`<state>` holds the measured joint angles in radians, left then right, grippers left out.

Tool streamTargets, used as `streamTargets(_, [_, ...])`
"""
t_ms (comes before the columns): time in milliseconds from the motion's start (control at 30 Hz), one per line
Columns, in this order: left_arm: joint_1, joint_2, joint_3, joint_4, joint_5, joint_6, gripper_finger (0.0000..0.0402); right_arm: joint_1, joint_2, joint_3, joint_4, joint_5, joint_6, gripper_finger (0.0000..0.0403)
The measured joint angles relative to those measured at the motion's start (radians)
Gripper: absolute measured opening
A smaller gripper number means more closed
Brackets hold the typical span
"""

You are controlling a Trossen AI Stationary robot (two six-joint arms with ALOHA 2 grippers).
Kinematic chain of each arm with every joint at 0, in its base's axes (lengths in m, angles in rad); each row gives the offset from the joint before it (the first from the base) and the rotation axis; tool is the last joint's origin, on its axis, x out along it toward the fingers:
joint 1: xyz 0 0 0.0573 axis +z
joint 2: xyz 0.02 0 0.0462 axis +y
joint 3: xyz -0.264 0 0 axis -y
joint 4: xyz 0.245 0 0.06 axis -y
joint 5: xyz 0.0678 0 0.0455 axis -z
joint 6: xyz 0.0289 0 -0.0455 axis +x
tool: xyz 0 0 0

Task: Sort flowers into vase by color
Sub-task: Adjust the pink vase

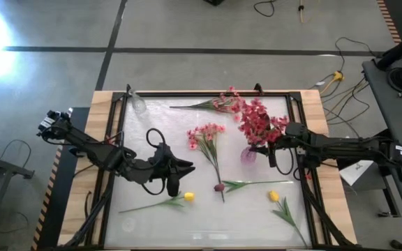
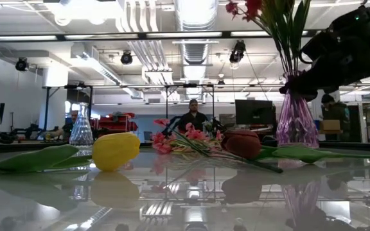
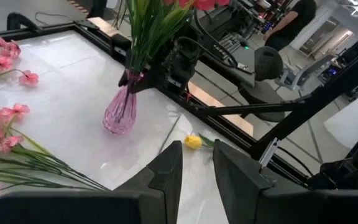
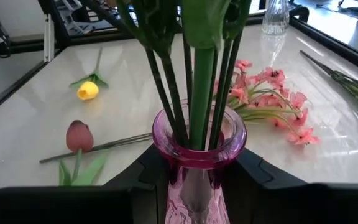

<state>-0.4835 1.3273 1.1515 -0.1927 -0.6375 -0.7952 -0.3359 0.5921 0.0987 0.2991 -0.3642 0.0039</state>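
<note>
A pink glass vase (image 1: 248, 155) stands right of the table's middle with red blossom sprays (image 1: 260, 122) in it. My right gripper (image 4: 197, 180) is shut on the vase. My left gripper (image 3: 197, 163) is narrowly open and empty, left of the middle (image 1: 187, 167), pointing toward the vase. A pink spray (image 1: 206, 134) lies flat at the middle, and another spray (image 1: 223, 104) lies at the far edge. A maroon bud (image 1: 219, 187) and two yellow tulips (image 1: 188, 197) (image 1: 273, 196) lie on the near half. My right gripper pinches the pink vase's neck (image 4: 174, 167), just under the rim, between its two fingers (image 4: 143, 173). The fingers come level from the table's right side. The vase stays upright with the stems standing in it, and its base (image 3: 118, 127) seems to rest on the table.
A clear glass vase (image 1: 138, 104) stands at the far left corner. A dark raised frame (image 1: 306, 139) runs around the white table top. There is free room on the near left of the table. A person (image 2: 193, 117) shows in the room beyond.
</note>
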Motion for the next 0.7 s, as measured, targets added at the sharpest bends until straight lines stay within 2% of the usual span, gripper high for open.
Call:
streamTargets(233, [0.055,0.000,0.000,0.000,0.053,-0.012,0.0079,0.000,0.000,-0.027,0.004,-0.001,0.000,0.0118])
streamTargets(467, [0.104,0.002,0.000,-0.001,0.054,0.000,0.0079,0.000,-0.001,-0.034,-0.004,-0.002,0.018,0.0147])
streamTargets(600, [0.111,0.001,0.000,-0.022,0.054,0.001,0.0087,0.000,-0.002,-0.004,-0.020,-0.002,-0.015,0.0169])
streamTargets(700, [0.112,0.001,0.000,-0.078,0.055,-0.006,0.0100,0.000,-0.002,0.046,-0.110,-0.001,-0.032,0.0194])
